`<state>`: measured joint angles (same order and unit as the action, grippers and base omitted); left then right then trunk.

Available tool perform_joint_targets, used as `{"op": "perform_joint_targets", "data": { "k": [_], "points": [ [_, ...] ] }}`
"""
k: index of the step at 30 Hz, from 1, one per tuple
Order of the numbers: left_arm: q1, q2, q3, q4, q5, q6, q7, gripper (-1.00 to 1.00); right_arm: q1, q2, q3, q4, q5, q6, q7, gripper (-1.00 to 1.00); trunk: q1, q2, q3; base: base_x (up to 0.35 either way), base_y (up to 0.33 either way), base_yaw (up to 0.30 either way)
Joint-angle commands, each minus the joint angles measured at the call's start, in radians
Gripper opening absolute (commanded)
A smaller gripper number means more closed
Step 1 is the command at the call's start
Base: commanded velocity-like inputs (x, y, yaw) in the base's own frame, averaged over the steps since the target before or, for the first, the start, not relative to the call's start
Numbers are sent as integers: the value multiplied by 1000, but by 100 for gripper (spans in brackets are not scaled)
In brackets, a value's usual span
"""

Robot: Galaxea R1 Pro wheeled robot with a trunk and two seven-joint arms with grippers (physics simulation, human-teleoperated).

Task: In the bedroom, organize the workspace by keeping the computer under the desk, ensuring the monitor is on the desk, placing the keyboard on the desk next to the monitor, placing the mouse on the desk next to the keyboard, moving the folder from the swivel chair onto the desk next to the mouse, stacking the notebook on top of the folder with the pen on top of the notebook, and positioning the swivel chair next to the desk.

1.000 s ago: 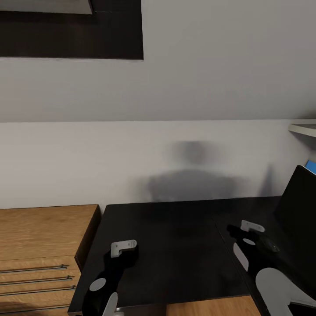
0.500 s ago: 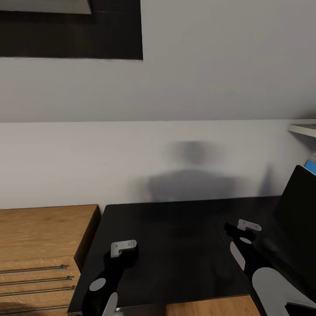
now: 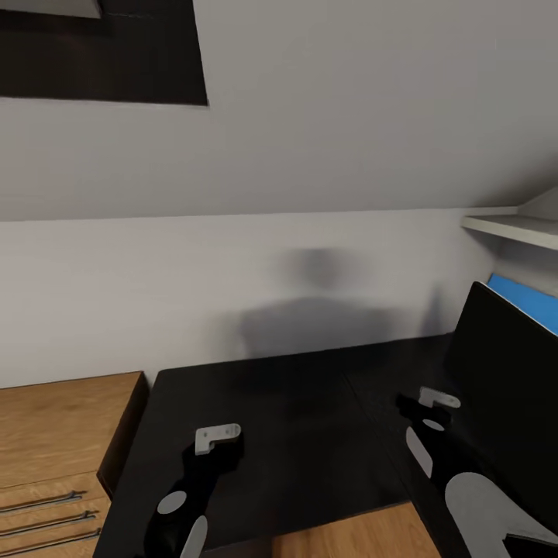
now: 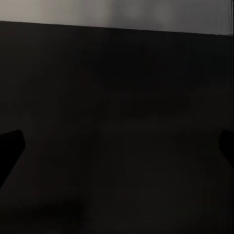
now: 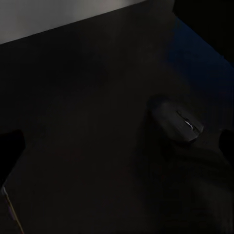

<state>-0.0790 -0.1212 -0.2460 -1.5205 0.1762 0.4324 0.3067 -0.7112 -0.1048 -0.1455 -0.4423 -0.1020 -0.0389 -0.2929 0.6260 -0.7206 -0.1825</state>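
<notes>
Head view: the desk (image 3: 294,434) has a glossy black top and abuts a white wall under a sloped ceiling. The monitor (image 3: 508,364) stands upright at its right end. Low wood cabinets (image 3: 54,434) adjoin the desk's left.

Left wrist view: the left gripper (image 4: 117,146) has its fingers spread wide over bare desk.

Right wrist view: the right gripper (image 5: 119,146) is likewise spread, empty. The mouse (image 5: 176,125) lies on the desk, its long axis diagonal.

Over the desk (image 4: 117,136), close and dark.
Glossy black top, bare; pale wall (image 4: 146,14) beyond its far edge; two dark fingertips (image 4: 10,148) well apart above it.
</notes>
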Motion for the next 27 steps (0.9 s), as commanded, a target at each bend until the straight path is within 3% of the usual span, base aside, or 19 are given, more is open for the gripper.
{"op": "perform_joint_targets", "data": {
  "k": [1,3,9,13,27],
  "points": [
    [-1,1,-1,-2,11,3,9,100,-1,1,2,0,-10,-4,-1,100,0,-1,-2,0,0,-171],
    [-1,1,0,-2,11,3,9,100,-1,1,3,1,-9,-4,0,100,0,-1,-2,0,0,-112],
    [-4,-33,-35,-35,5,-31,1,100,-4,35,1,15,-3,-38,-22,100,0,-1,-2,0,0,0],
    [-4,-53,-43,-58,13,-54,0,100,-1,32,1,3,-7,-29,-4,100,0,-1,-2,0,0,0],
    [-4,-53,-51,-63,16,-132,-1,100,-1,31,1,-6,-11,-24,-3,100,0,-1,-2,0,0,0]
  ]
}}
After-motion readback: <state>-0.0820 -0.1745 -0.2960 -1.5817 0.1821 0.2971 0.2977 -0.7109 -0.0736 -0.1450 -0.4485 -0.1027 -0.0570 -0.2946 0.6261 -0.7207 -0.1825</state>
